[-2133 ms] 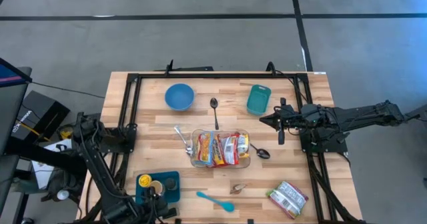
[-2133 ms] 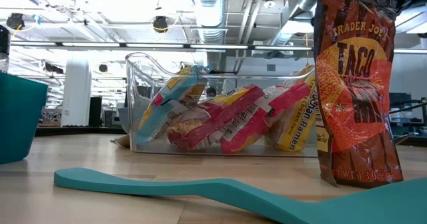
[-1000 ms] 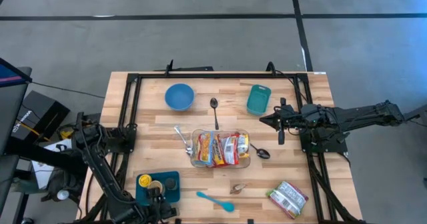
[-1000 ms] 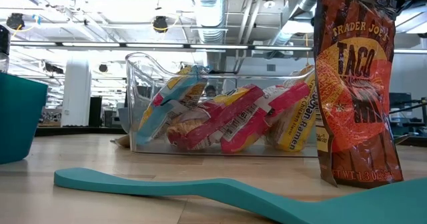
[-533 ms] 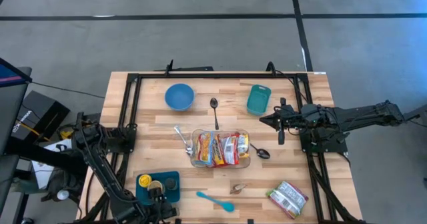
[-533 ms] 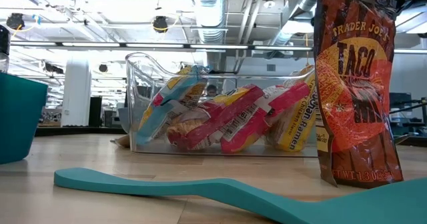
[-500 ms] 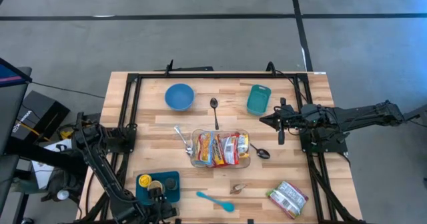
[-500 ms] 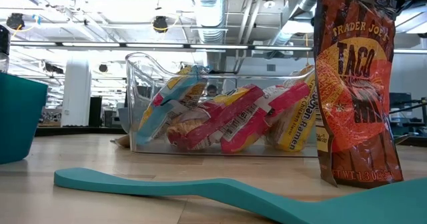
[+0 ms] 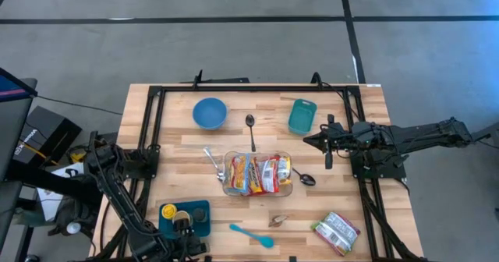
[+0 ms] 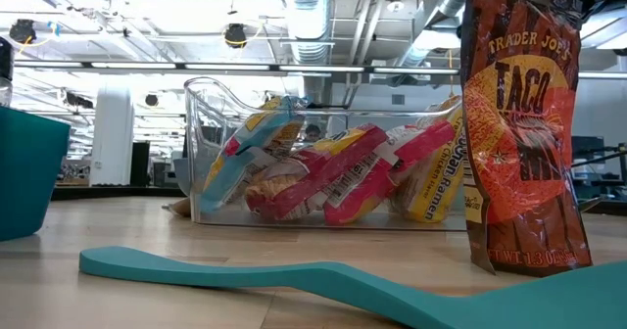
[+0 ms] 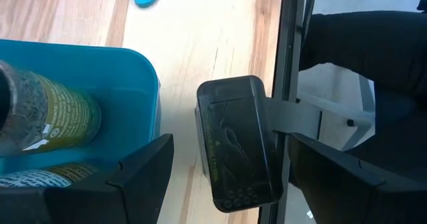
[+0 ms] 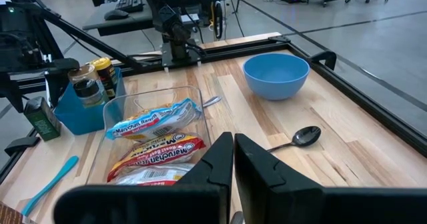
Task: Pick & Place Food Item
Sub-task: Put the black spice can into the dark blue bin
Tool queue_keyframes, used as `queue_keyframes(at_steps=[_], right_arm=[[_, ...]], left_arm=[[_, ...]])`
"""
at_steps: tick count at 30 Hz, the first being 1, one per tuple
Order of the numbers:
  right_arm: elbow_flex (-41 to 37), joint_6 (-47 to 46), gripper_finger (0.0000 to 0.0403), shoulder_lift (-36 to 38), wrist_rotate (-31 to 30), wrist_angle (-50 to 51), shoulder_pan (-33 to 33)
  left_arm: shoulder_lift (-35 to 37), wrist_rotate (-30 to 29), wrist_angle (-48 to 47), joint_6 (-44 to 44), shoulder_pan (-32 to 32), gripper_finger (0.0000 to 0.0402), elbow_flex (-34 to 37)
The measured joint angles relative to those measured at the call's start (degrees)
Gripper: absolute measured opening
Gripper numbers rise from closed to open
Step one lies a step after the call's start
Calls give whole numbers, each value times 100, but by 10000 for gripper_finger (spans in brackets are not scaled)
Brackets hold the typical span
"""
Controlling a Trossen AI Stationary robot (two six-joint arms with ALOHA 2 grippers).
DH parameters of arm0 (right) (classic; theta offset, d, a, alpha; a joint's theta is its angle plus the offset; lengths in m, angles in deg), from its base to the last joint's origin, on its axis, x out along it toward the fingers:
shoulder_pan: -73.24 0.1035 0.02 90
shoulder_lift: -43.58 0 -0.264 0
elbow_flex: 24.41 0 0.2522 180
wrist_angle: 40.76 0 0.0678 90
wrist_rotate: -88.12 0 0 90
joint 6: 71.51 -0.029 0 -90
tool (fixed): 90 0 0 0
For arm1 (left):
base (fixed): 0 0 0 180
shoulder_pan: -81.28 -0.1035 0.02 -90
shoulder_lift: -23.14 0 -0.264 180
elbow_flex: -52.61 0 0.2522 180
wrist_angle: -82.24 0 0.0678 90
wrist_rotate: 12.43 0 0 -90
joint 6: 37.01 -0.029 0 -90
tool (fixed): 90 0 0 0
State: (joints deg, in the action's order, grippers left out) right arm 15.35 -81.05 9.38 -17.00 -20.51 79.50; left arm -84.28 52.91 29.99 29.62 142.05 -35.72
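A clear tub (image 9: pixel 258 174) in the table's middle holds several ramen packets (image 12: pixel 155 125). An orange taco bag (image 9: pixel 337 232) stands near the front middle; the low view shows the bag (image 10: pixel 524 133) close up. A blue bin (image 9: pixel 185 217) at the front left holds jars (image 11: pixel 47 111). My left gripper (image 9: pixel 187 243) hangs open at the table's near edge beside that bin; in its wrist view the gripper (image 11: pixel 230 181) has its fingers either side of a dark box by a grey bracket (image 11: pixel 237 144). My right gripper (image 9: pixel 309 141) waits shut at the right, in mid-air.
A blue bowl (image 9: pixel 210 112), a teal dish (image 9: pixel 302 116) and a spoon (image 9: pixel 250 129) lie at the back. A second spoon (image 9: pixel 304 178) lies right of the tub, and a teal spatula (image 9: pixel 252 235) at the front. A black frame rail (image 11: pixel 287 44) runs along the table's edge.
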Motion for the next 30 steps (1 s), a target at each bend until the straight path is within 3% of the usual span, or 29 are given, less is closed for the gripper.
queue_keyframes(at_steps=[30], right_arm=[[0,0,10,1,0,0,0]], left_arm=[[22,117,-155,-153,-27,289,-63]])
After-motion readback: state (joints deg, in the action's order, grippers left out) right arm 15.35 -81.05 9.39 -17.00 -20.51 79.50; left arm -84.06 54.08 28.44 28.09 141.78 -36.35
